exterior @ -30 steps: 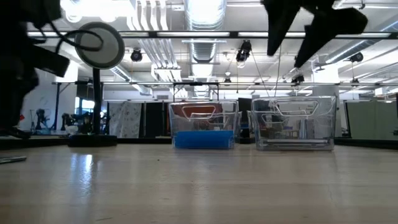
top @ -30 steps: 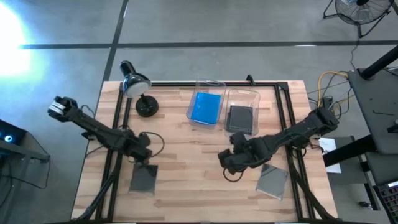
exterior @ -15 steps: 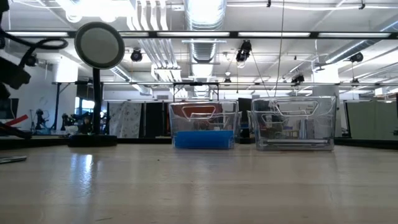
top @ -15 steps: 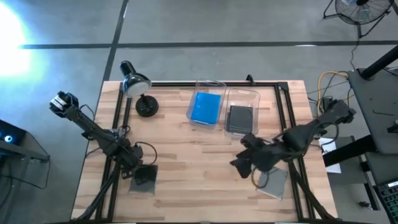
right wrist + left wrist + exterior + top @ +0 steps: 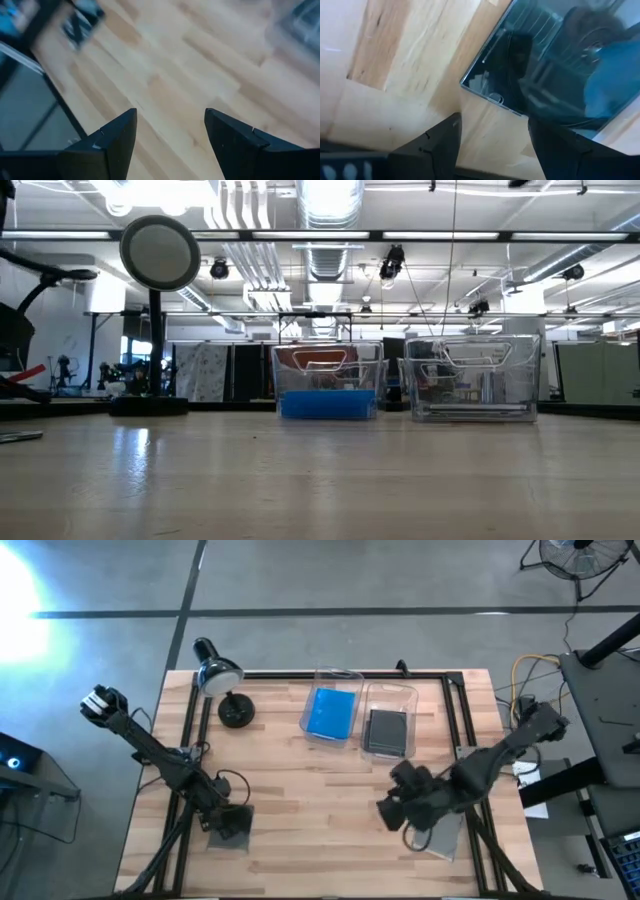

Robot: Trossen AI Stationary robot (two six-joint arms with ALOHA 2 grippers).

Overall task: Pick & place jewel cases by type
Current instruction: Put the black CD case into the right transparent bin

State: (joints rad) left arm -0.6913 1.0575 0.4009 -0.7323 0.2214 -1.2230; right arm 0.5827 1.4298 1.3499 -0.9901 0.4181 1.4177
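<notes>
A dark grey jewel case [image 5: 236,834] lies flat on the table's near left. My left gripper [image 5: 492,137] is open just above it, and the case's glossy face [image 5: 555,70] fills the upper right of the left wrist view beyond the fingertips. A second grey case [image 5: 443,837] lies flat on the near right, partly under my right arm. My right gripper [image 5: 388,812] is open to the left of that case, over bare wood [image 5: 170,85]. A blue case [image 5: 331,712] lies in the left clear bin and a grey case [image 5: 387,730] in the right clear bin.
The two clear bins [image 5: 328,378] [image 5: 470,376] stand side by side at the far middle of the table. A black desk lamp [image 5: 222,690] stands at the far left. Black frame rails [image 5: 452,720] run along the table's sides. The table's middle is bare wood.
My left gripper has moved toward the near edge and now stands over the grey case on the near left. My right gripper has moved toward the right and near edges and left the low view; its arm now covers part of the near-right grey case.
</notes>
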